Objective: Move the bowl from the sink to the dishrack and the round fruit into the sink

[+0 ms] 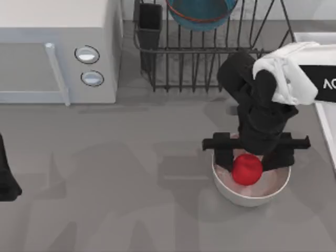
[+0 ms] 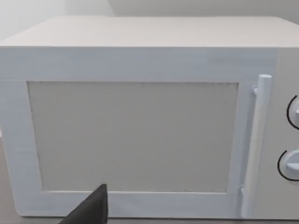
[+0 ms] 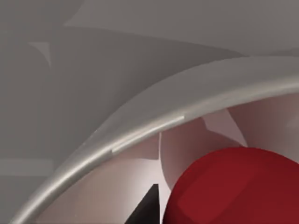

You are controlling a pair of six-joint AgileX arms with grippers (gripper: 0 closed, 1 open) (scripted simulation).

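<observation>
Fingers of the left gripper (image 1: 6, 184) sit parked at the surface's left edge, facing the microwave (image 2: 140, 126); whether they are spread or clenched, I cannot tell. Further right, the bowl (image 1: 202, 13) already leans in the dishrack (image 1: 210, 58). Right gripper (image 1: 247, 157) fingers reach into the white bowl (image 1: 251, 197) astride the round fruit (image 1: 247, 169), seemingly not yet clenched. A loose or off-centre pinch could let the smooth ball roll out, and a careless lift might catch the bowl's rim. Open surface (image 1: 131, 184) lies leftward; the sink (image 1: 328, 131) edge stands just right.
</observation>
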